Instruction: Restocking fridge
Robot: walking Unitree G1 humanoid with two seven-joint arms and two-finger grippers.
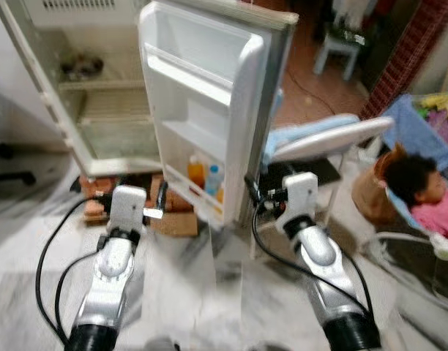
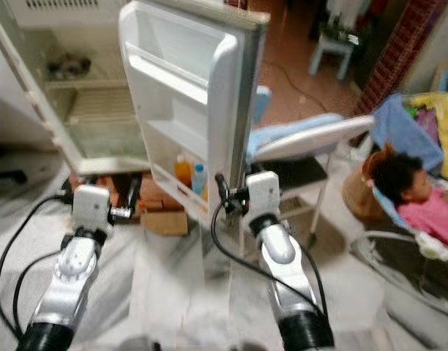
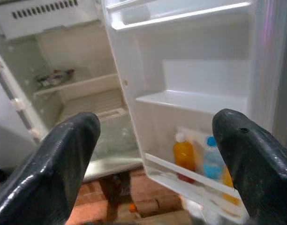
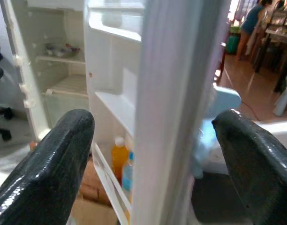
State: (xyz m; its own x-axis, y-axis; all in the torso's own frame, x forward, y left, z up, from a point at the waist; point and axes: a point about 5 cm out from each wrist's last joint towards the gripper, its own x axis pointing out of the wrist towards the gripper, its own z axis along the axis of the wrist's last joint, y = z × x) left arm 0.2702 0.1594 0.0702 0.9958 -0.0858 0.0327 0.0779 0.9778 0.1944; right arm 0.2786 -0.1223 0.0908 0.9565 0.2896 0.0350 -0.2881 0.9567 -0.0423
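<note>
The white fridge [image 1: 99, 110] stands open, its door [image 1: 202, 95] swung out toward me. The door's bottom rack holds an orange bottle [image 1: 196, 174] and a blue-capped bottle [image 1: 214, 179]; both also appear in the left wrist view as the orange bottle [image 3: 183, 154] and the blue-capped bottle [image 3: 211, 159]. A dark item [image 1: 81, 66] lies on an upper shelf inside. My left gripper [image 3: 157, 119] is open and empty, held low in front of the door's inner side. My right gripper [image 4: 155, 117] is open and empty, facing the door's outer edge [image 4: 176, 93].
Bricks and a cardboard box [image 1: 173, 219] lie on the floor under the fridge. A light blue padded board on a stand [image 1: 319, 139] sits just right of the door. A person in pink [image 1: 422, 186] reclines at the far right. A white stool [image 1: 337, 51] stands behind.
</note>
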